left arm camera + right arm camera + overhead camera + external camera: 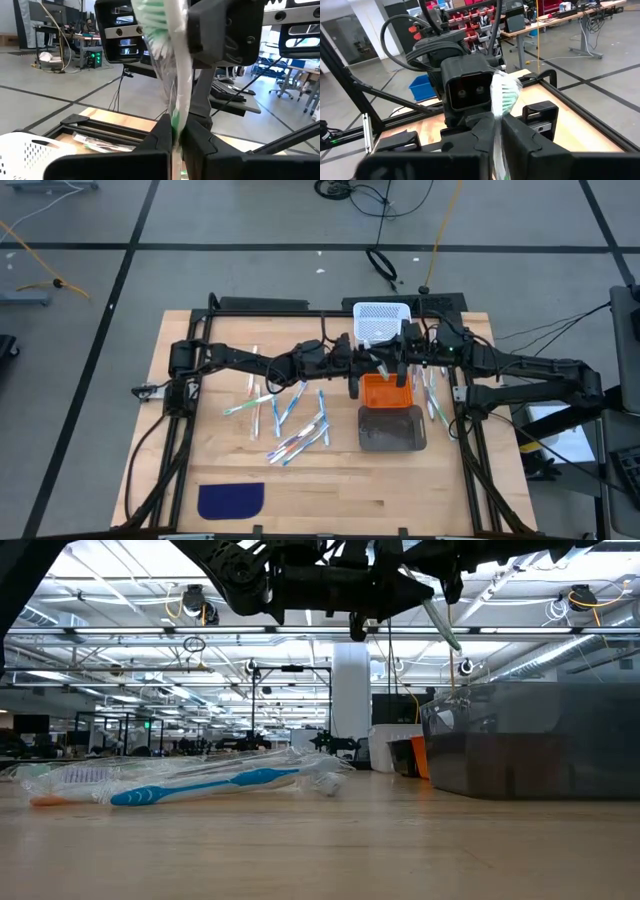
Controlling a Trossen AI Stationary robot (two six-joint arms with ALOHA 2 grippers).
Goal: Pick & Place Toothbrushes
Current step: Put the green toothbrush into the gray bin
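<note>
A white plastic toothbrush with green bristles (176, 75), still in a clear wrapper, is held in the air between the two grippers, above the orange bin (385, 391) at the middle of the wooden table (330, 490). The left gripper (176, 137) is seen pressed together on the lower part of the handle. The right gripper (499, 131) is also pinched around the same wrapped toothbrush, with the bristle head (506, 95) standing up just past its fingers. In the high view both arms are seen meeting over the orange bin, between the white perforated basket (382, 321) and the dark clear bin (392, 428). More wrapped toothbrushes (292, 420) are scattered on the table to the left of the bins, and a few (433, 398) lie to their right. A dark blue flat cloth patch (230, 500) lies near the table's front edge.
</note>
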